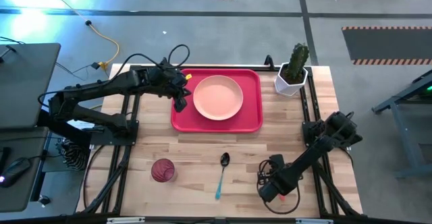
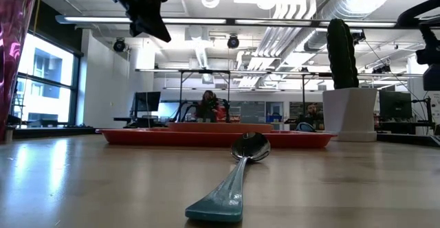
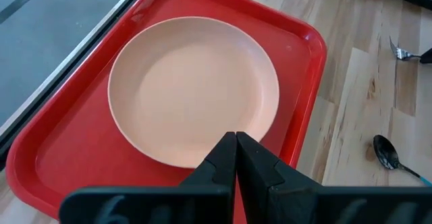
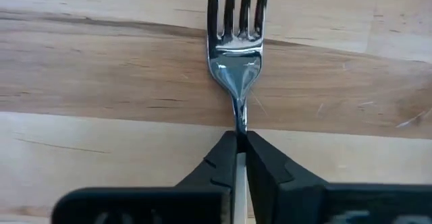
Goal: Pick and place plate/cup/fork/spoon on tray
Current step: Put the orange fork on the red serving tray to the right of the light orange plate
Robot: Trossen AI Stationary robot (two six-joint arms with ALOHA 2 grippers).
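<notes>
The peach-pink plate (image 1: 217, 97) lies flat in the red tray (image 1: 253, 119) at the table's far side. My left gripper (image 1: 180, 102) is shut and empty, hovering over the tray's left part beside the plate (image 3: 192, 89). The dark red cup (image 1: 163, 171) stands at the front left. The teal-handled spoon (image 1: 223, 173) lies flat at the front middle. My right gripper (image 1: 270, 187) is low at the front right, shut on the fork (image 4: 237, 48); the red-pink end of the fork's handle shows past the gripper. My right gripper pinches the fork's thin metal neck (image 4: 241, 119), just behind the tines, between its two fingertips. The fork runs on lengthwise from the fingers, tines pointing away from the gripper. Whether the fork is lifted or still on the wood, I cannot tell.
A white pot with a green cactus (image 1: 292, 72) stands at the far right corner, beside the tray. Bare wood lies between the tray and the spoon (image 2: 237, 169). In the low view people sit in the room far behind the table.
</notes>
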